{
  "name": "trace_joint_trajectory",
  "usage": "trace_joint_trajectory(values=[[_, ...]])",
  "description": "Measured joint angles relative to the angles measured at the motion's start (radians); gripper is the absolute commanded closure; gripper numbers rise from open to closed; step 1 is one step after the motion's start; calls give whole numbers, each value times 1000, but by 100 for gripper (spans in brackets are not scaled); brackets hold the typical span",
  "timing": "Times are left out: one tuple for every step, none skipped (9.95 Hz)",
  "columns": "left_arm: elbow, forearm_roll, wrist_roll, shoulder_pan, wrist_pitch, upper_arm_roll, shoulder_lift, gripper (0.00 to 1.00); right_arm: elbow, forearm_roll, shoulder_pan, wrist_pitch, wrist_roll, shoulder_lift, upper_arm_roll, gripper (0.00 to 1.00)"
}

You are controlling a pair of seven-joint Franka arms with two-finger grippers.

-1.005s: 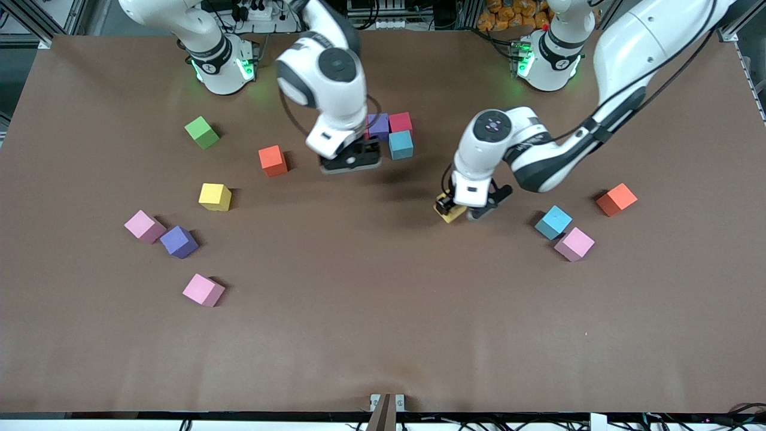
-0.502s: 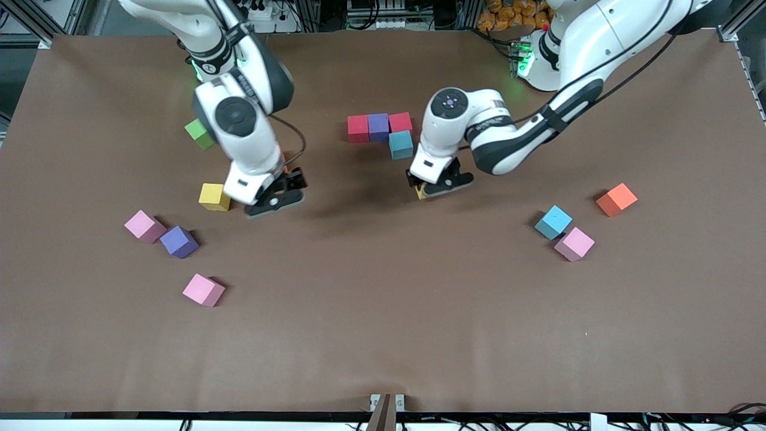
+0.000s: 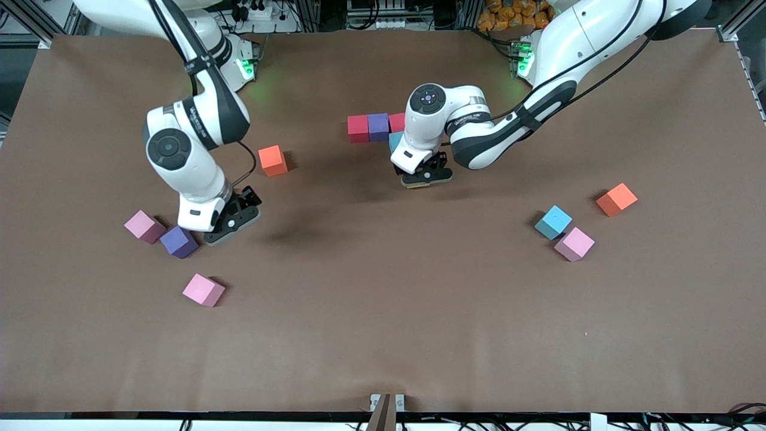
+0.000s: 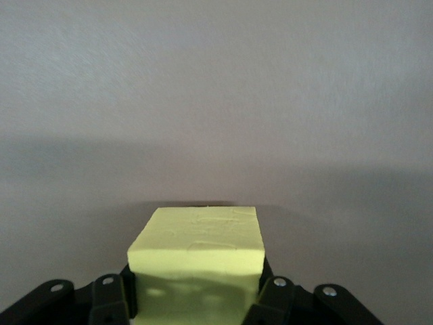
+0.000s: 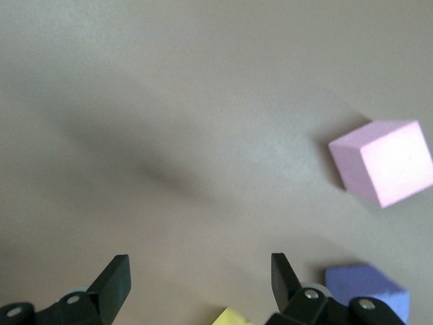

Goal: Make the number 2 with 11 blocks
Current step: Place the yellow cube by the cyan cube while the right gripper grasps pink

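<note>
My left gripper [image 3: 422, 176] is shut on a yellow block [image 4: 196, 250] and holds it just above the table, beside the light blue block [image 3: 394, 142]. That block adjoins a row of red [image 3: 358, 129], purple [image 3: 378, 127] and red [image 3: 397, 121] blocks. My right gripper [image 3: 232, 216] hangs open, nothing between its fingers, next to a purple block [image 3: 178, 242] and a pink block [image 3: 144, 226]. In the right wrist view its fingertips [image 5: 118, 274] frame bare table, with a corner of another yellow block [image 5: 233, 317] at the edge.
Loose blocks lie around: an orange-red one [image 3: 273, 160], a pink one [image 3: 203, 290] nearer the camera, and toward the left arm's end an orange [image 3: 616, 199], a light blue [image 3: 553, 222] and a pink [image 3: 574, 243] one. The right arm hides the green cube.
The right arm swung away from the block row to hang by the purple and pink blocks. The left gripper carried the yellow block up to the light blue block.
</note>
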Motion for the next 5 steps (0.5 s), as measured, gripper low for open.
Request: trace_joint_trajectory(values=[[2,-2,9,-12,0,1,7,100,5,-15,-18,41,-62,31,0,7],[5,-7,11,-26,0,2,14,100,25,-45,-42,63,-138,68,-1,7],[15,-22,11,-47,0,5,20,100,60,-62,-74,70,-206,104,-2,7],[31,-42,11,-75,0,20,23,100,103,-63,-114,69,-268,136,-2,7],[44,-56,11,-113,0,50,24,100,152,-64,-150,61,-323,166,-2,7]])
